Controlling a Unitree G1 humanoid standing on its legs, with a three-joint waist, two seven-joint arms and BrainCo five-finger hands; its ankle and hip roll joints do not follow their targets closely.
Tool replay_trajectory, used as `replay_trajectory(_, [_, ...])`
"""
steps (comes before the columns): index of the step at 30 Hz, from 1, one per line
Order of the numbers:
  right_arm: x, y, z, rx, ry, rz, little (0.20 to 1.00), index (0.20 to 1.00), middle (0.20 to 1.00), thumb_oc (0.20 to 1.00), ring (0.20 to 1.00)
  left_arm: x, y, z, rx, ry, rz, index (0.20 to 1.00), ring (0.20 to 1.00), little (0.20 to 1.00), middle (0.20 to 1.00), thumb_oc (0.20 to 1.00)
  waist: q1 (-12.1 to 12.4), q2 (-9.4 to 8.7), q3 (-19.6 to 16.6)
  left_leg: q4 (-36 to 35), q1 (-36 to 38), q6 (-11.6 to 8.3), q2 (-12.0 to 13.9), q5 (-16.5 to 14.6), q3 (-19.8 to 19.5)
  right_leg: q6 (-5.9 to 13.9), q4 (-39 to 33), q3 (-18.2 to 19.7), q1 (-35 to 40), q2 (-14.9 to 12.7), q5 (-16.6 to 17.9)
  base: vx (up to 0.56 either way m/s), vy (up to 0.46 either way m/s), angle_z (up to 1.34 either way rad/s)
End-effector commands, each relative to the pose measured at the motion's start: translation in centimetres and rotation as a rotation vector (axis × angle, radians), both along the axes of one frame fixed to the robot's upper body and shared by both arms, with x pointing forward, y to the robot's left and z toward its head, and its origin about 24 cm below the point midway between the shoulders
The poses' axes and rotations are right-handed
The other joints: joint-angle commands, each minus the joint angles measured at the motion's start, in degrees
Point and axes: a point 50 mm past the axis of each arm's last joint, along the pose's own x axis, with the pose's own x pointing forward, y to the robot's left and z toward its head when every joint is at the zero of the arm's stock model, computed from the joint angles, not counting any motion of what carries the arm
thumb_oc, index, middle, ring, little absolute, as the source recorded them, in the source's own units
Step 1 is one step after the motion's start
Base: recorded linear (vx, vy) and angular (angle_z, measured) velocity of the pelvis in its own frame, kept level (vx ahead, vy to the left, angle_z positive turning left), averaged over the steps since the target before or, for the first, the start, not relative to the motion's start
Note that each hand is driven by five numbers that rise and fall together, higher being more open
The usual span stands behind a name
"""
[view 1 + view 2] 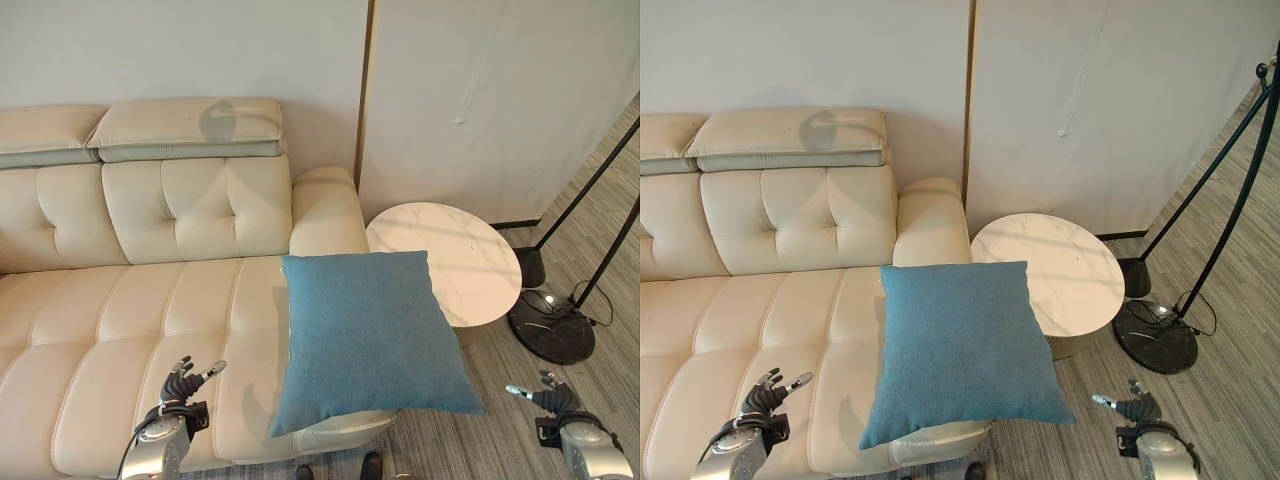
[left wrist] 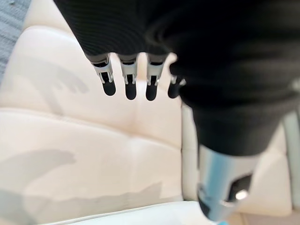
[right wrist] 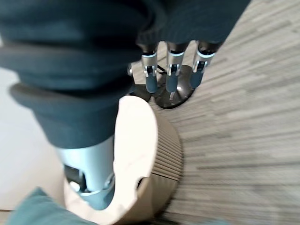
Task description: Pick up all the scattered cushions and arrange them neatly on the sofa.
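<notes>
Cream leather sofa (image 1: 130,300) stands against a pale wall, with a round white side table (image 1: 455,255) just beside its armrest and a black lamp base (image 1: 550,325) on the grey plank floor beyond. One blue cushion (image 1: 365,340) lies at the sofa's armrest end, tilted, its lower right corner hanging out over the floor and one side reaching toward the side table. Left hand (image 1: 185,380) hovers over the front edge of the seat, just beside the cushion, fingers fully spread, holding nothing. Right hand (image 1: 545,397) hangs over the floor on the far side of the cushion, well apart from it, fingers loosely extended, also empty. Judgement: cushion is on the sofa but not yet neat; the step in hand looks like squaring it up. Best approach: bring both hands to opposite edges of the cushion, grip the cloth evenly, lift clear of the front edge, and set it upright against the backrest near the armrest, avoiding a one-sided pull that could tip it to the floor.
</notes>
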Motion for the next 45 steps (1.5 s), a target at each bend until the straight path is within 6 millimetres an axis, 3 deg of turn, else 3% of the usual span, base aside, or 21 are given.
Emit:
replay_trajectory(1, [2.9, 1.1, 1.0, -0.035, -0.037, 0.077, 1.0, 1.0, 1.0, 1.0, 1.0, 3.8, -2.3, 1.4, -0.031, -0.109, -0.068, 1.0, 1.0, 1.0, 1.0, 1.0, -0.4, -1.85, -0.6, -0.4, 0.1, -2.86, 0.1, -4.3, 1.0, 5.62, 0.1, 2.8, 3.2, -2.8, -7.9, 0.02, 0.006, -0.06])
replay_trajectory(3, [3.5, 2.2, 0.6, -0.02, -0.035, 0.099, 1.0, 1.0, 1.0, 1.0, 1.0, 4.2, -3.3, 1.1, -0.049, -0.099, -0.088, 1.0, 1.0, 1.0, 1.0, 1.0, -0.5, -1.73, -0.4, -0.4, 0.0, -2.8, 0.1, -4.3, 1.0, 5.61, 0.1, 2.8, 3.1, -2.8, -7.8, 0.02, 0.004, -0.06])
replay_trajectory(5, [4.7, 5.3, -0.2, 0.039, -0.036, 0.154, 1.0, 1.0, 1.0, 1.0, 1.0, 4.9, -5.9, 0.5, -0.084, -0.072, -0.155, 1.0, 1.0, 1.0, 1.0, 1.0, -0.8, -1.47, -0.2, -0.4, -0.5, -2.65, 0.2, -4.2, 1.3, 5.7, 0.1, 3.2, 2.3, -2.9, -7.7, 0.01, -0.003, -0.05])
replay_trajectory(6, [4.7, 5.3, -0.2, 0.039, -0.037, 0.154, 1.0, 1.0, 1.0, 1.0, 1.0, 4.9, -5.9, 0.5, -0.084, -0.072, -0.155, 1.0, 1.0, 1.0, 1.0, 1.0, -0.8, -1.47, -0.2, -0.4, -0.6, -2.64, 0.2, -4.2, 1.3, 5.7, 0.1, 3.3, 2.3, -2.9, -7.6, -0.01, -0.007, -0.05])
replay_trajectory(8, [6.6, 8.6, 0.0, 0.097, -0.091, 0.213, 1.0, 1.0, 1.0, 1.0, 1.0, 6.0, -8.4, 0.5, -0.109, -0.072, -0.223, 1.0, 1.0, 1.0, 1.0, 1.0, -1.0, -1.2, 0.9, -0.4, -2.0, -2.47, 0.3, -3.9, 1.3, 5.71, 0.1, 3.6, 0.7, -3.0, -7.2, -0.06, -0.007, -0.06])
replay_trajectory(9, [7.1, 9.3, 0.2, 0.109, -0.107, 0.219, 1.0, 1.0, 1.0, 1.0, 1.0, 6.5, -8.9, 0.7, -0.11, -0.074, -0.236, 1.0, 1.0, 1.0, 1.0, 1.0, -1.1, -1.1, 1.1, -0.4, -2.7, -2.45, 0.3, -3.6, 1.3, 5.7, 0.1, 3.6, 0.0, -3.0, -7.1, -0.16, -0.001, -0.07])
replay_trajectory(10, [8.9, 12.6, 1.1, 0.195, -0.184, 0.254, 1.0, 1.0, 1.0, 1.0, 1.0, 8.0, -11.3, 1.4, -0.119, -0.095, -0.29, 1.0, 1.0, 1.0, 1.0, 1.0, -1.5, -0.67, 2.4, -0.4, -5.2, -2.39, 0.4, -2.8, 1.4, 5.68, 0.1, 4.1, -2.9, -3.0, -6.3, -0.12, 0.002, -0.05])
replay_trajectory(11, [8.9, 12.6, 1.2, 0.195, -0.185, 0.254, 1.0, 1.0, 1.0, 1.0, 1.0, 8.1, -11.3, 1.4, -0.119, -0.095, -0.29, 1.0, 1.0, 1.0, 1.0, 1.0, -1.5, -0.66, 2.3, -0.4, -5.4, -2.39, 0.4, -2.8, 1.4, 5.67, 0.1, 4.2, -3.1, -3.0, -6.2, -0.22, 0.003, -0.01])
replay_trajectory(12, [10.2, 15.8, 1.9, 0.277, -0.233, 0.29, 1.0, 1.0, 1.0, 1.0, 1.0, 9.4, -13.2, 2.2, -0.119, -0.109, -0.327, 1.0, 1.0, 1.0, 1.0, 1.0, -1.7, -0.24, 3.6, -0.4, -8.5, -2.47, 0.6, -1.8, 1.5, 5.61, 0.1, 4.5, -6.5, -3.0, -5.2, -0.19, 0.001, -0.11])
replay_trajectory(14, [11.3, 17.7, 2.7, 0.309, -0.259, 0.312, 1.0, 1.0, 1.0, 1.0, 1.0, 10.6, -14.2, 3.1, -0.103, -0.129, -0.346, 1.0, 1.0, 1.0, 1.0, 1.0, -1.7, -0.02, 4.8, -0.4, -11.9, -2.64, 0.6, -0.6, 1.3, 5.63, 0.1, 4.6, -10.2, -3.0, -3.9, -0.19, -0.001, -0.19])
replay_trajectory(21, [12.5, 20.8, 3.5, 0.371, -0.27, 0.335, 1.0, 1.0, 1.0, 1.0, 1.0, 12.1, -15.3, 4.2, -0.041, -0.145, -0.378, 1.0, 1.0, 1.0, 1.0, 1.0, -1.2, -0.02, 5.3, -0.4, -18.0, -3.18, 0.3, 1.4, 1.0, 5.59, 0.1, 4.4, -16.1, -3.1, -2.2, -0.03, 0.002, 0.01])
replay_trajectory(26, [11.7, 21.8, 2.7, 0.48, -0.264, 0.309, 1.0, 1.0, 1.0, 1.0, 1.0, 11.4, -16.4, 3.7, -0.089, -0.144, -0.397, 1.0, 1.0, 1.0, 1.0, 1.0, -0.9, -0.18, 6.0, -0.4, -18.1, -3.21, 0.1, 1.5, 0.5, 5.63, 0.1, 4.2, -16.1, -3.3, -2.1, 0.0, 0.006, 0.0])
replay_trajectory(27, [11.1, 22.7, 2.2, 0.586, -0.257, 0.288, 1.0, 1.0, 1.0, 1.0, 1.0, 10.7, -17.6, 3.4, -0.175, -0.15, -0.41, 0.824, 0.824, 0.824, 0.824, 0.824, -0.8, -0.2, 6.4, -0.4, -17.8, -3.11, 0.0, 1.3, 0.4, 5.65, 0.1, 4.0, -15.8, -3.4, -2.2, 0.0, 0.0, 0.0])
replay_trajectory(28, [11.1, 22.7, 2.2, 0.586, -0.257, 0.287, 0.903, 0.903, 0.903, 0.903, 0.903, 10.7, -17.6, 3.4, -0.175, -0.15, -0.41, 0.445, 0.445, 0.445, 0.445, 0.445, -0.7, -0.2, 6.4, -0.4, -17.8, -3.11, 0.0, 1.3, 0.4, 5.65, 0.1, 4.0, -15.7, -3.4, -2.2, 0.01, 0.033, 0.01])
replay_trajectory(29, [10.7, 23.0, 1.9, 0.651, -0.259, 0.258, 0.564, 0.564, 0.564, 0.564, 0.564, 10.2, -18.5, 3.3, -0.237, -0.153, -0.415, 0.2, 0.2, 0.2, 0.2, 0.2, -0.7, -0.2, 6.7, -0.4, -17.5, -3.06, -0.1, 1.2, 0.4, 5.68, 0.1, 3.9, -15.4, -3.5, -2.2, 0.0, 0.0, 0.0])
replay_trajectory(30, [10.5, 23.2, 1.7, 0.684, -0.26, 0.243, 0.2, 0.2, 0.2, 0.2, 0.2, 9.9, -19.0, 3.1, -0.269, -0.149, -0.422, 0.2, 0.2, 0.2, 0.2, 0.2, -0.6, -0.17, 7.0, -0.4, -17.4, -3.02, -0.2, 1.2, 0.4, 5.69, 0.1, 3.9, -15.3, -3.6, -2.2, -0.01, 0.043, 0.04])
replay_trajectory(37, [9.2, 24.4, 1.1, 0.912, -0.283, 0.134, 0.2, 0.2, 0.2, 0.2, 0.2, 7.3, -22.4, 3.5, -0.584, -0.177, -0.416, 0.2, 0.2, 0.2, 0.2, 0.2, 0.3, -0.23, 8.2, -0.4, -14.2, -2.31, -0.7, -0.2, 0.5, 6.03, 0.1, 3.7, -12.4, -4.2, -2.6, -0.02, 0.061, 0.04])
replay_trajectory(41, [8.8, 24.2, 1.2, 0.934, -0.299, 0.126, 0.2, 0.2, 0.2, 0.2, 0.2, 6.2, -22.4, 3.5, -0.658, -0.18, -0.391, 0.2, 0.2, 0.2, 0.2, 0.2, 0.7, -0.62, 7.5, -0.4, -12.2, -1.79, -0.9, -1.0, 0.7, 6.35, 0.1, 3.7, -10.4, -4.4, -2.9, 0.0, 0.079, 0.04])
replay_trajectory(45, [7.2, 23.4, 1.1, 0.95, -0.323, 0.143, 0.2, 0.2, 0.2, 0.2, 0.2, 4.8, -20.7, 3.8, -0.649, -0.211, -0.39, 0.2, 0.2, 0.2, 0.2, 0.2, 0.7, -1.35, 5.4, -0.4, -9.0, -0.91, -1.2, -2.3, 0.9, 6.84, 0.1, 3.9, -7.3, -4.8, -3.4, 0.03, 0.095, -0.01])
